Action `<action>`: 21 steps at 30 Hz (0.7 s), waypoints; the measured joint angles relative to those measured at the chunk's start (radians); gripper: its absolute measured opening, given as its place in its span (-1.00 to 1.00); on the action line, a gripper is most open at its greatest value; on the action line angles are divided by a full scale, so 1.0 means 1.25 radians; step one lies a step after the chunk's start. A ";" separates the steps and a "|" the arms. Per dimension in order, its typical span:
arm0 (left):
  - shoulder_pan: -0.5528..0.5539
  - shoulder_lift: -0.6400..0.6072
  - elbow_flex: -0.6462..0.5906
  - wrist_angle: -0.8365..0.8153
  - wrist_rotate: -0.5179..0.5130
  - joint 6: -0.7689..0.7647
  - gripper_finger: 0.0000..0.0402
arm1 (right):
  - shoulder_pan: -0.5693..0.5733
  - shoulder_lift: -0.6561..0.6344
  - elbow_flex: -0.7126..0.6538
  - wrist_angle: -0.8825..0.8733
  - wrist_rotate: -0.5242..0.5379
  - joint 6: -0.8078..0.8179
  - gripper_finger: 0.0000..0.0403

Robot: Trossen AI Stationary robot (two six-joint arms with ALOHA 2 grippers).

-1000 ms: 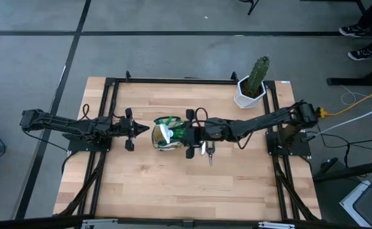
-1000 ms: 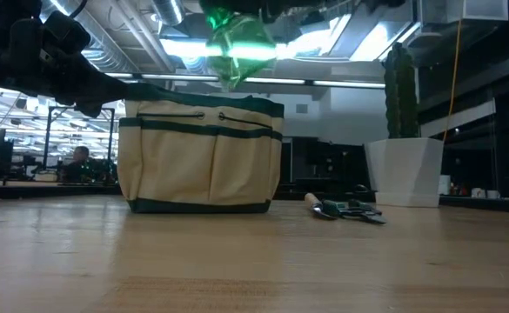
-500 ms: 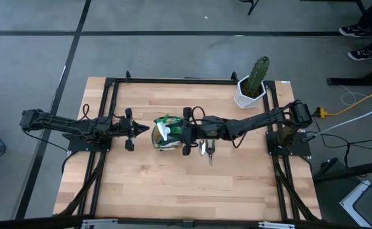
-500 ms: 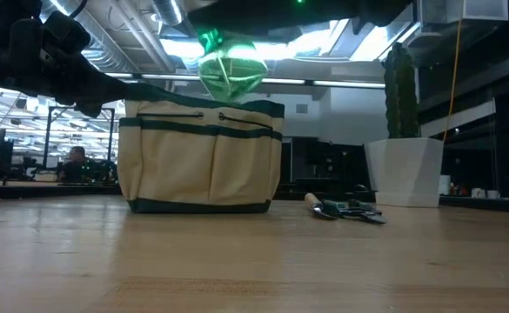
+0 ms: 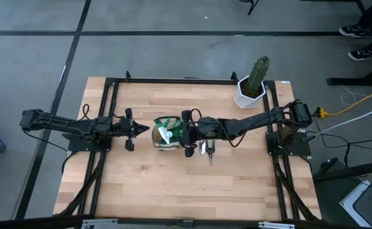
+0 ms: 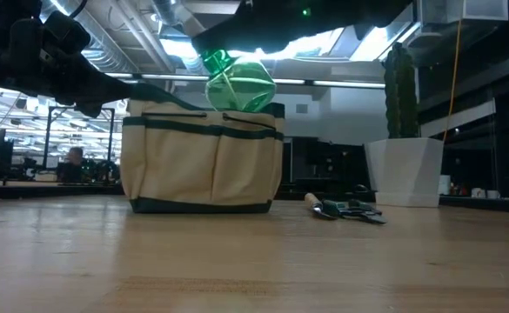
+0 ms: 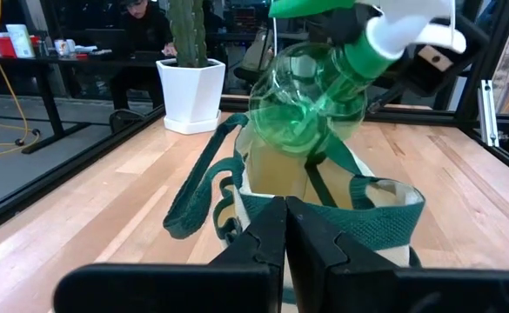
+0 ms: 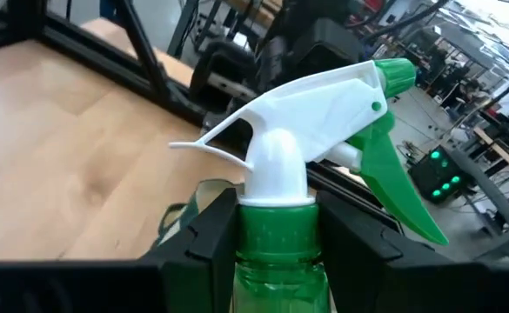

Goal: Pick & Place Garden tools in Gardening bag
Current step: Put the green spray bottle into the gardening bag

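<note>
The beige gardening bag (image 5: 165, 135) with dark green trim stands upright on its base at the table's middle (image 6: 202, 156). My right gripper (image 5: 180, 132) reaches in from the table's right, shut on a clear green spray bottle (image 6: 239, 83) with a white trigger head (image 8: 298, 113). The bottle sits over the bag's opening. My left gripper (image 5: 145, 130) is shut at the bag's left rim. A wooden-handled garden tool with green pieces (image 6: 341, 209) lies flat on the table right of the bag (image 5: 208, 151). My left gripper's shut fingers (image 7: 271, 239) meet the green trim of the bag's left rim (image 7: 324, 217), coming level from the table's left. The fingertips hide the place of contact. The bag stands on the table. My right gripper pinches the bottle's green neck collar (image 8: 276, 235), just below the white trigger head, one finger on each side. The fingers come level from the table's right. The bottle is tilted, its round body (image 7: 302, 100) lowest, at the bag's top rim.
A cactus in a white faceted pot (image 5: 252, 86) stands at the far right corner (image 6: 406, 169). Black frame rails (image 5: 112, 114) run along the table's left, right and far sides. Bare wood lies toward the near edge (image 5: 186, 184). A person sits far behind the table (image 7: 141, 17).
My right gripper has moved down and a little toward the table's left with the spray bottle. The bottle has dropped from well above the bag to the bag's top rim. The bag's top edge has shifted slightly.
</note>
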 joint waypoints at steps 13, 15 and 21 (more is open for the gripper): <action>0.000 0.000 0.000 0.000 0.000 0.000 -0.98 | -0.042 0.000 0.000 -0.035 -0.009 -0.021 -0.23; 0.000 0.000 0.000 0.000 0.000 0.000 -0.98 | -0.047 0.000 0.000 -0.040 -0.017 -0.021 -0.20; 0.000 0.000 0.000 0.000 0.000 0.000 -0.98 | -0.059 0.000 0.000 -0.039 -0.065 -0.019 -0.23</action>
